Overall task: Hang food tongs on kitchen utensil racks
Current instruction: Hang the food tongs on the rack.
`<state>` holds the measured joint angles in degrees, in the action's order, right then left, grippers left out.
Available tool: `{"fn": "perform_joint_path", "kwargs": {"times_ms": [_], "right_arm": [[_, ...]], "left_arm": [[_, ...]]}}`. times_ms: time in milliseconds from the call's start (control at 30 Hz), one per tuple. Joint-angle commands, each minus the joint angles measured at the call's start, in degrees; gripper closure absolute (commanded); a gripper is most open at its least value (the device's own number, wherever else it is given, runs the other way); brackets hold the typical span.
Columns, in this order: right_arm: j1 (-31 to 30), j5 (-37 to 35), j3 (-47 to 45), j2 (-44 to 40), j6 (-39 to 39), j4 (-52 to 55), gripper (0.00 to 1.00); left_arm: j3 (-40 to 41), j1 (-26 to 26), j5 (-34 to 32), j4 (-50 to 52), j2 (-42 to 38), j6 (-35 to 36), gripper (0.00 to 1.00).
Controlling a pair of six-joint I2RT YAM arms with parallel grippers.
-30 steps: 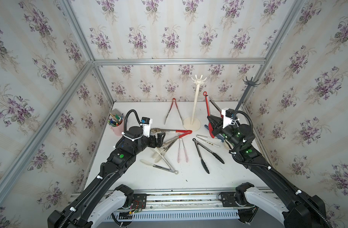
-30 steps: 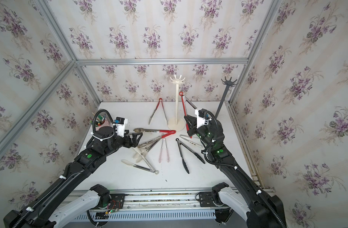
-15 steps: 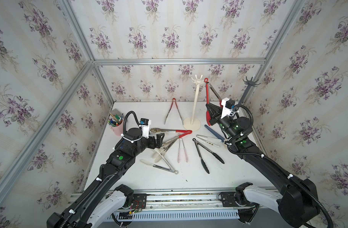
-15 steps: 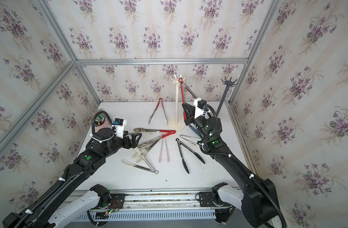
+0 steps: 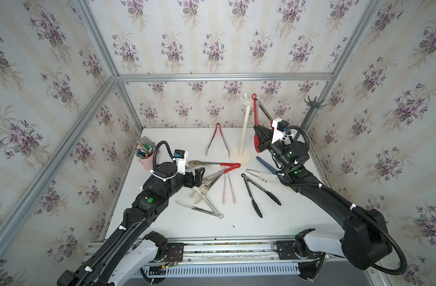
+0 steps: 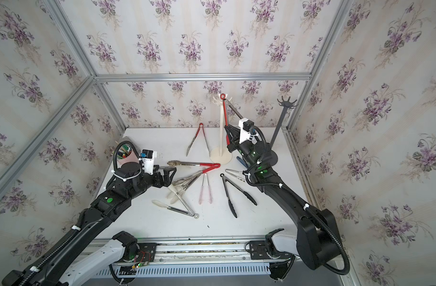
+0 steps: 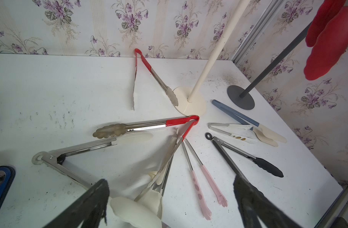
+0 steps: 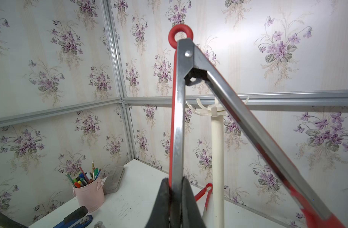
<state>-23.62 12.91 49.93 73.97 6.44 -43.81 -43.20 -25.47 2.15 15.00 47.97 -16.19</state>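
1. Right tool [image 8: 174, 190] is pressed together on one steel arm of the red tongs [image 8: 178, 118], hinge end up, so the ring [image 8: 170, 36] leads.
2. That ring stands beside the hook crown of the cream rack [image 5: 245, 123] and does not look hooked yet.
3. Left tool [image 5: 199, 176] hovers spread over loose tongs [image 5: 212, 164] on the surface [image 5: 236, 222], probably readying a pick.
4. Nothing hangs on the dark grey rack [image 5: 308, 116].

Right hand [image 6: 229, 131] holds red tongs [image 6: 225, 114] beside cream rack [image 6: 221, 138].
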Motion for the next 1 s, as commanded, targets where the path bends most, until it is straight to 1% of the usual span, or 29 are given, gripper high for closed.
{"fn": "perform_joint_path", "kwargs": {"times_ms": [0,600,967], "right_arm": [[-0.1,-0.4,0.8,1.0,-0.4,-3.9,1.00],[0.0,-2.2,4.6,7.4,-0.3,-4.6,1.00],[-0.1,-2.8,4.7,9.4,-0.1,-5.9,1.00]], "left_arm": [[0.2,0.1,-0.9,-0.5,-0.4,-0.8,0.01],[-0.1,0.1,-2.1,2.7,-3.4,-1.4,0.01],[-1.4,0.1,-2.6,5.1,-4.1,-0.2,0.01]]}}
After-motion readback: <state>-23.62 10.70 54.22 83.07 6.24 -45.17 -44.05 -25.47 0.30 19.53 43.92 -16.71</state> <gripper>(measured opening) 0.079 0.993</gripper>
